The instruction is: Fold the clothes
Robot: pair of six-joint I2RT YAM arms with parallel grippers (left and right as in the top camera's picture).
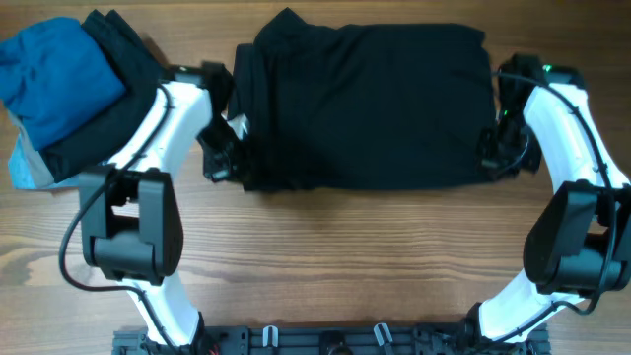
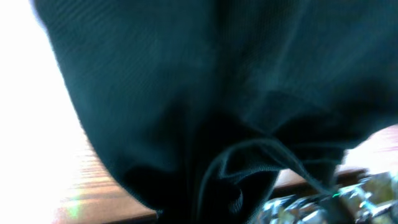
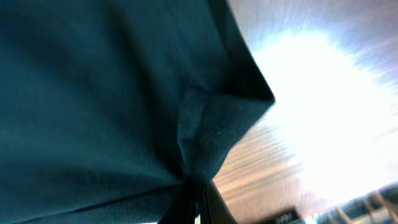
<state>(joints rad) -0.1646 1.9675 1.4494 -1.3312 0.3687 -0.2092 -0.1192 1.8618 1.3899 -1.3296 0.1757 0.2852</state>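
A black garment (image 1: pixel 365 104) lies spread across the back middle of the wooden table, folded into a wide rectangle. My left gripper (image 1: pixel 229 158) is at its left front corner and shut on the black cloth, which fills the left wrist view (image 2: pixel 205 93). My right gripper (image 1: pixel 496 158) is at the right front corner, shut on a pinched bunch of the same cloth (image 3: pixel 193 168). The fingers are mostly hidden by fabric in the left wrist view but show at the bottom of the right one.
A pile of clothes sits at the back left: a blue garment (image 1: pixel 54 74) on top of a black one (image 1: pixel 108 108), with a light blue piece (image 1: pixel 25 168) under them. Bare wooden table (image 1: pixel 335 256) lies in front of the garment.
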